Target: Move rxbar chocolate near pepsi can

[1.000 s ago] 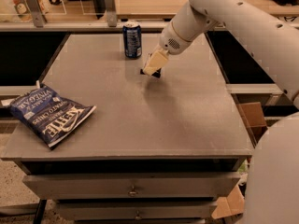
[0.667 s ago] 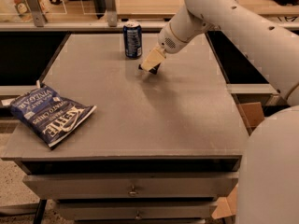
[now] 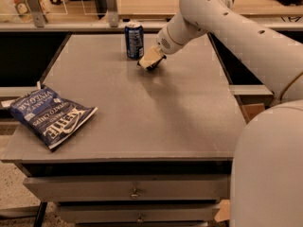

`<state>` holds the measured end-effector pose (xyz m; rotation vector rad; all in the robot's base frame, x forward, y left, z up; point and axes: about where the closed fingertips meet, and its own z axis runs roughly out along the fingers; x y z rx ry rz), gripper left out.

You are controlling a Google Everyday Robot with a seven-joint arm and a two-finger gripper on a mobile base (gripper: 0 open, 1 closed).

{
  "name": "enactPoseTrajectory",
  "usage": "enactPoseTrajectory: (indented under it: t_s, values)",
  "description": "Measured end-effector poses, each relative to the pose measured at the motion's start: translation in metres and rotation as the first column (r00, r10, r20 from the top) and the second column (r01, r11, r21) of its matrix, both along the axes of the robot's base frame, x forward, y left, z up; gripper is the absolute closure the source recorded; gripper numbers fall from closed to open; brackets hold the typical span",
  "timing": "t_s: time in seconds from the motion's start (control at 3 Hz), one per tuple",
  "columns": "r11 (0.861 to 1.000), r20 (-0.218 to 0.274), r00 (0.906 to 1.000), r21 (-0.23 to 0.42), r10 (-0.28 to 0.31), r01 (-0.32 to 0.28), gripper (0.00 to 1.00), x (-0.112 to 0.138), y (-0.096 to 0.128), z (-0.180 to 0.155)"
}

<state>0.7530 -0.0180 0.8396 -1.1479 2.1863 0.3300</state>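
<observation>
camera view, left to right: a blue chip bag (image 3: 49, 118) lies at the left edge of the tabletop (image 3: 189, 126), well apart from the work and no hazard. the pepsi can (image 3: 134, 40) stands upright near the far edge. just beside it on the right, the hand (image 3: 150, 62) hangs low over the tabletop, tilted down toward the can and opening around the rxbar chocolate (image 3: 154, 66), of which only a dark edge shows at its tip. whether the bar touches the surface cannot be told. the arm (image 3: 227, 27) reaches in from the right.

findings, as judgement: placement looks nearly complete, with release under way. the chief risk is contact with the can. the gap is small, and any further drift left could tip or shove a light, upright can. the second risk is release from above the surface. the bar is at a slant, so it could land on an edge, slide or flip, and strike the can.
</observation>
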Motion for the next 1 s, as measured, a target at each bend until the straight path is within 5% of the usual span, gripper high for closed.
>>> enactPoseTrajectory:
  t_s: [1.0]
  values:
    - [0.986,-0.086,0.9882,0.095,-0.127,0.135,0.12,0.018,0.012,-0.004]
